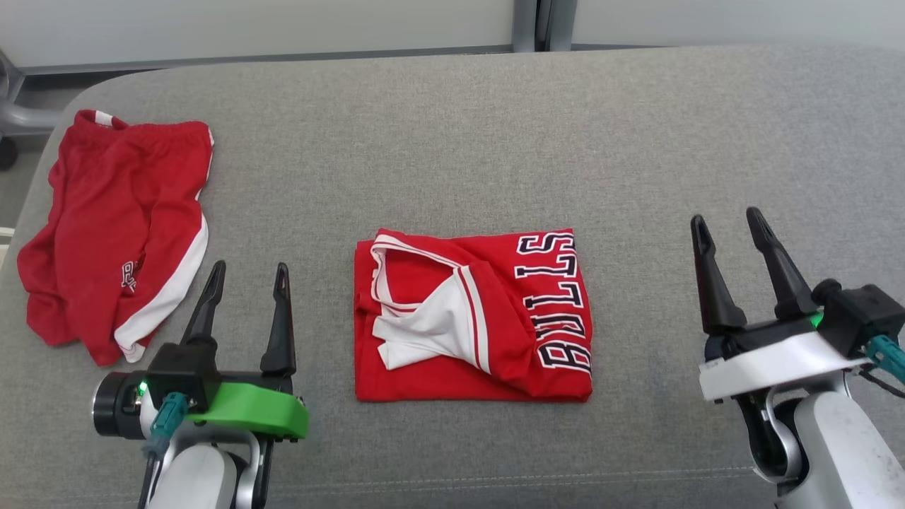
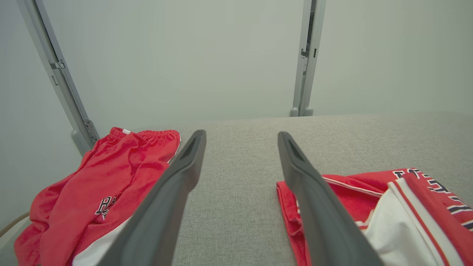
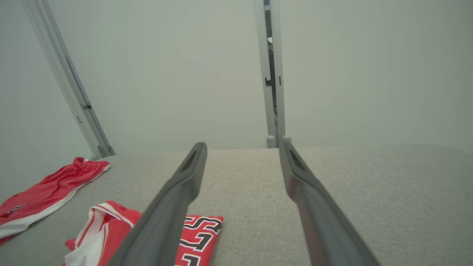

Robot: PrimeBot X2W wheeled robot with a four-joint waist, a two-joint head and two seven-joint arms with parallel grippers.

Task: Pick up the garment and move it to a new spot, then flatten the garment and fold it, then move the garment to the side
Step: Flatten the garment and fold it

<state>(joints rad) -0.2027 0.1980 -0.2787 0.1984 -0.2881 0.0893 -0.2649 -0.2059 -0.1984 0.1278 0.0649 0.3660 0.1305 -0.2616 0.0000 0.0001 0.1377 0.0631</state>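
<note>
Red jersey [image 1: 472, 316] lies folded in a rectangle mid-counter [image 1: 495, 141], between the 2 pincers. Left pincer [image 1: 251, 265] and right pincer [image 1: 726, 214] both spread wide, empty, clear of the cloth. Red shorts [image 1: 113, 226] rumpled at left. Folding looks done; the shift aside seems left.

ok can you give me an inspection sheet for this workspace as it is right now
surface: grey fabric top, two garments lying on it
job's things: red jersey folded, centre; red shorts crumpled, far left
clutter: nothing seen
grippers: left gripper and right gripper open, holding nothing, either side of the jersey
cables: left wrist cable and right wrist cable, teal plugs, clear of the jersey
surroundings: pale wall with grey posts behind
</note>
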